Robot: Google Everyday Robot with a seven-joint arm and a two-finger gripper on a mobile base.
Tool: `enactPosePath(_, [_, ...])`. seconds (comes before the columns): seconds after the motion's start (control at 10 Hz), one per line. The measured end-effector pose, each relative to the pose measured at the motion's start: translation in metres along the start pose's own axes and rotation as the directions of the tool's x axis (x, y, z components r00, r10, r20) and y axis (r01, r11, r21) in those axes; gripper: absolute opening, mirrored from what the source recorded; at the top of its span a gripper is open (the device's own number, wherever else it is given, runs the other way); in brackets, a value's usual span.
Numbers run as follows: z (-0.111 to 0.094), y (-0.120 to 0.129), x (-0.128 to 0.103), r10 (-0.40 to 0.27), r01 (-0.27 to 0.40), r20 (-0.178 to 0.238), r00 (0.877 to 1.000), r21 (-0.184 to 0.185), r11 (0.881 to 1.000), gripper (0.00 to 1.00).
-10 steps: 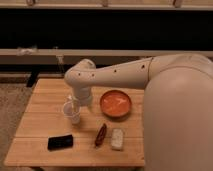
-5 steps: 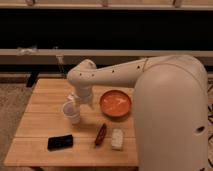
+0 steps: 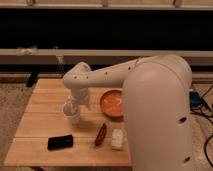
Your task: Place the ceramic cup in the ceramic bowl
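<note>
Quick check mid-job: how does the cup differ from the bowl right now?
The cup is white and narrow; the bowl is orange, much wider and shallow. The gripper is right at the cup, while nothing touches the bowl. Both are round and sit upright on the table.

Matt pale-wood table (image 3: 40, 126); smooth white ceramic cup (image 3: 73, 116); ceramic bowl (image 3: 111, 103) w/ orange glaze, slight sheen. Smooth off-white plastic arm (image 3: 110, 73); gripper (image 3: 74, 104), at cup, looks same.
</note>
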Motion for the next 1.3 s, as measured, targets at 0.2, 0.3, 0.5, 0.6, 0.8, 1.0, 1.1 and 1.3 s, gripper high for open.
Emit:
enactPosePath(0.2, [0.008, 0.0, 0.001, -0.001, 0.001, -0.002, 1.0, 0.011, 1.0, 0.6])
enactPosePath(0.3, [0.01, 0.0, 0.001, -0.003, 0.003, -0.004, 1.0, 0.014, 1.0, 0.51])
enactPosePath(0.5, [0.014, 0.0, 0.002, -0.004, 0.004, -0.009, 1.0, 0.016, 1.0, 0.31])
enactPosePath(0.6, [0.014, 0.0, 0.003, -0.002, 0.002, -0.01, 1.0, 0.015, 1.0, 0.21])
enactPosePath(0.8, [0.009, -0.002, 0.004, 0.004, -0.004, -0.001, 1.0, 0.006, 1.0, 0.03])
enactPosePath(1.0, [-0.004, -0.008, 0.004, 0.022, -0.021, 0.02, 1.0, -0.008, 1.0, 0.0])
enactPosePath(1.1, [-0.012, -0.014, 0.003, 0.035, -0.034, 0.034, 0.999, -0.013, 0.999, 0.0])
enactPosePath(1.3, [-0.03, -0.031, 0.002, 0.068, -0.067, 0.067, 0.995, -0.019, 0.998, 0.0])
